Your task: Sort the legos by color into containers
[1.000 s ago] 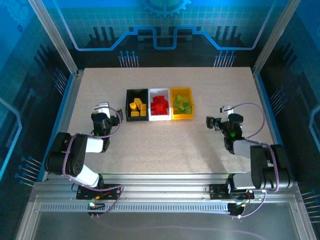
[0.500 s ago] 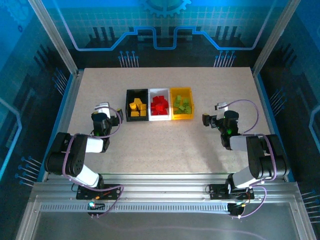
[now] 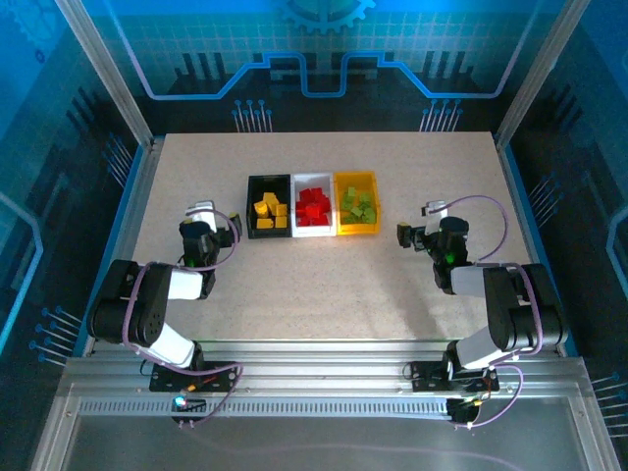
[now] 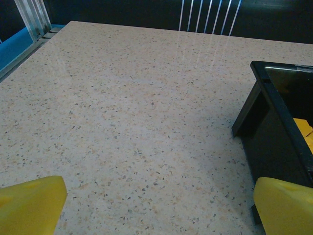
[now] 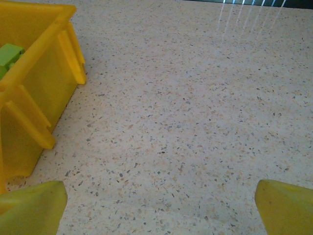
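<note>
Since a second ago the right gripper (image 5: 161,208) has edged toward the yellow bin (image 3: 356,176); it and the left gripper (image 4: 160,208) gape empty. Legos (image 3: 313,207) lie colour-sorted in that, the white bin (image 3: 314,177) and the black bin (image 3: 269,179), mid-table (image 3: 392,285). Sorting looks finished; only withdrawal remains.

Materials and finish, noted across the surface.
The surface (image 4: 122,122) looked like speckled stone composite, smooth, with a faint sheen and light streaks at its far edge. The black bin (image 4: 274,142) was glossy moulded plastic; the yellow bin (image 5: 44,88) was smooth, softly shiny plastic. The green lego (image 5: 10,54) was duller plastic. The left pincer (image 4: 156,205) and right pincer (image 5: 159,208) had matt yellow, plastic-looking tips. The near rails (image 3: 314,378) were brushed metal.
</note>
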`<action>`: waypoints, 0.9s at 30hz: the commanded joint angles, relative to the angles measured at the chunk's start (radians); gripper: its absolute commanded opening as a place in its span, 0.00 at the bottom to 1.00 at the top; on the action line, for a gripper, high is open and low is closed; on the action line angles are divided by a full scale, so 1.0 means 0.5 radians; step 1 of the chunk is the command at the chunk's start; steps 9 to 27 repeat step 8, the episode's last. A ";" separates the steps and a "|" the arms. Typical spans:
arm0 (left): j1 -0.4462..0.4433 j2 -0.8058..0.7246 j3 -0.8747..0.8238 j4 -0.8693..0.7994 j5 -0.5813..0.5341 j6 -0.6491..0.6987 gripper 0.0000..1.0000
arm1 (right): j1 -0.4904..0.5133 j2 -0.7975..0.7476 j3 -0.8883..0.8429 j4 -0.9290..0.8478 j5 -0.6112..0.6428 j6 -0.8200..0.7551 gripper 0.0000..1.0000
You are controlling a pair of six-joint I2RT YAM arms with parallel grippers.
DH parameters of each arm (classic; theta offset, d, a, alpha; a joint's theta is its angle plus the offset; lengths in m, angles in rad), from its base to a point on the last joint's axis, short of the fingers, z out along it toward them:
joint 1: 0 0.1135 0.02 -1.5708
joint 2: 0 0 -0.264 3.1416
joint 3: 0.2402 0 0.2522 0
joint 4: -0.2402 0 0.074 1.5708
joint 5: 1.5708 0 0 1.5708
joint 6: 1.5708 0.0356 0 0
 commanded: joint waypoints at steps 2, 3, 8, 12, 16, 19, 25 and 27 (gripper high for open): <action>0.016 0.020 -0.005 0.054 0.034 0.040 0.99 | 0.014 0.002 0.029 0.072 0.045 -0.041 1.00; 0.016 0.020 -0.005 0.054 0.033 0.041 0.99 | 0.014 0.001 0.029 0.072 0.045 -0.041 1.00; 0.016 0.020 -0.005 0.056 0.037 0.038 0.99 | 0.013 0.002 0.028 0.072 0.045 -0.041 1.00; 0.016 0.020 -0.005 0.056 0.037 0.038 0.99 | 0.013 0.002 0.028 0.072 0.045 -0.041 1.00; 0.016 0.020 -0.005 0.056 0.037 0.038 0.99 | 0.013 0.002 0.028 0.072 0.045 -0.041 1.00; 0.016 0.020 -0.005 0.056 0.037 0.038 0.99 | 0.013 0.002 0.028 0.072 0.045 -0.041 1.00; 0.016 0.020 -0.005 0.056 0.037 0.038 0.99 | 0.013 0.002 0.028 0.072 0.045 -0.041 1.00; 0.016 0.020 -0.005 0.056 0.037 0.038 0.99 | 0.013 0.002 0.028 0.072 0.045 -0.041 1.00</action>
